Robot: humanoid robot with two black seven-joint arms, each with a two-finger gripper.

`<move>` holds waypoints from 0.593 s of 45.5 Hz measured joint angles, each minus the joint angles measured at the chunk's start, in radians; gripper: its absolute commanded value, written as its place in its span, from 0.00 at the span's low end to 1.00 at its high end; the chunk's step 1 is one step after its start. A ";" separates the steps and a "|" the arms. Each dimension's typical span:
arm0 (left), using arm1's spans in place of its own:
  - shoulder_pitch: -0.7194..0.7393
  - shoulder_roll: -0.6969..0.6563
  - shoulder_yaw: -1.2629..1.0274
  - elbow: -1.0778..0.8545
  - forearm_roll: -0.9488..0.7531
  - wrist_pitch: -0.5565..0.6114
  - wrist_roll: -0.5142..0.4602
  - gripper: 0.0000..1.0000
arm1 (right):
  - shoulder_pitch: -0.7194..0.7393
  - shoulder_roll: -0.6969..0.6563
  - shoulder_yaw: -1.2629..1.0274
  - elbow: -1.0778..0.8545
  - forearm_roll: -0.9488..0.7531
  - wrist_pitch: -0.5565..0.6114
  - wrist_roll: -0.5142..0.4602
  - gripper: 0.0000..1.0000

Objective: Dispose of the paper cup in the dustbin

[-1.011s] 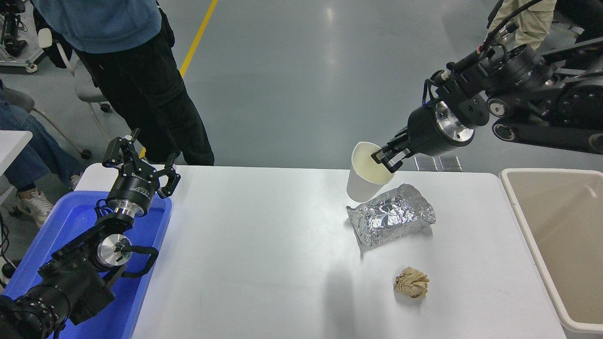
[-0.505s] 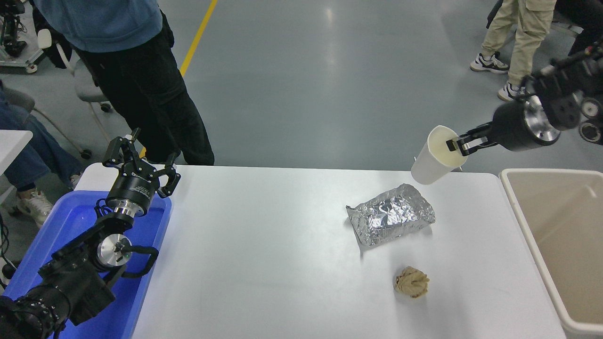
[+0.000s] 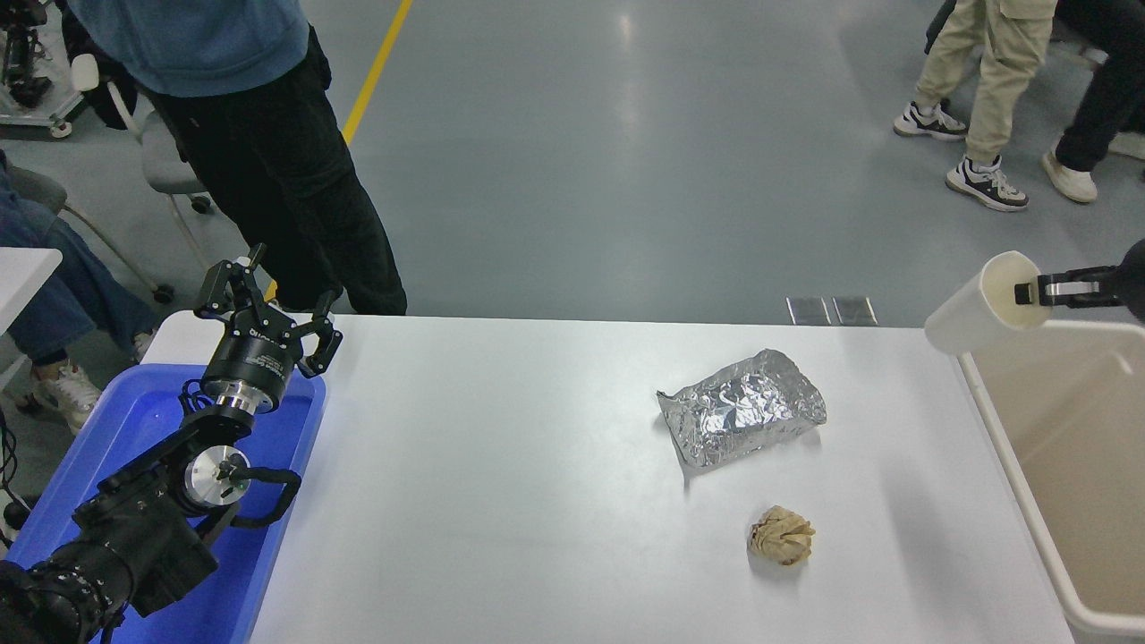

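Observation:
The white paper cup (image 3: pixel 975 309) hangs in the air at the far right, tilted on its side with its mouth to the right. My right gripper (image 3: pixel 1029 292) comes in from the right edge and is shut on the cup's rim. The cup is over the table's far right corner, at the far-left corner of the beige dustbin (image 3: pixel 1002 447). My left gripper (image 3: pixel 268 300) is parked open at the lower left, above the blue tray.
A crinkled silver foil bag (image 3: pixel 741 407) and a crumpled brown paper ball (image 3: pixel 782 535) lie on the white table (image 3: pixel 501 465). A blue tray (image 3: pixel 134 420) stands at the left edge. People stand at the far left and far right.
My right gripper has carried the cup up and to the right, from beside the foil bag to the dustbin's rim. The arm has mostly left the picture. The left arm has not moved.

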 measured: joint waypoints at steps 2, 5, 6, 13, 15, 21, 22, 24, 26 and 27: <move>0.000 0.000 0.000 0.000 0.000 0.000 0.000 1.00 | -0.023 -0.015 0.012 -0.012 0.005 -0.001 0.000 0.00; 0.000 0.000 0.000 0.000 0.000 0.000 0.000 1.00 | -0.071 -0.034 0.040 -0.034 0.020 -0.006 0.001 0.00; 0.000 0.000 0.000 0.000 0.000 0.000 0.000 1.00 | -0.085 -0.039 0.048 -0.041 0.026 -0.007 0.001 0.00; 0.000 0.000 0.000 0.000 0.000 0.000 0.000 1.00 | -0.219 -0.061 0.127 -0.107 0.088 -0.018 0.003 0.00; 0.000 0.000 0.000 0.000 0.000 0.000 0.000 1.00 | -0.253 -0.062 0.146 -0.123 0.105 -0.023 0.003 0.00; 0.000 0.000 0.000 0.000 0.000 0.000 0.000 1.00 | -0.379 -0.047 0.209 -0.187 0.177 -0.050 0.003 0.00; 0.000 0.000 0.000 0.000 0.000 0.000 0.000 1.00 | -0.396 -0.043 0.218 -0.197 0.188 -0.055 0.003 0.00; 0.000 0.000 0.000 0.000 0.000 0.000 0.000 1.00 | -0.441 -0.030 0.239 -0.226 0.222 -0.068 0.003 0.00; 0.000 0.000 -0.001 0.000 0.000 0.000 0.000 1.00 | -0.473 -0.019 0.251 -0.247 0.246 -0.076 0.003 0.00; 0.000 0.000 -0.001 0.000 0.000 0.000 0.000 1.00 | -0.495 -0.010 0.260 -0.264 0.267 -0.083 0.004 0.00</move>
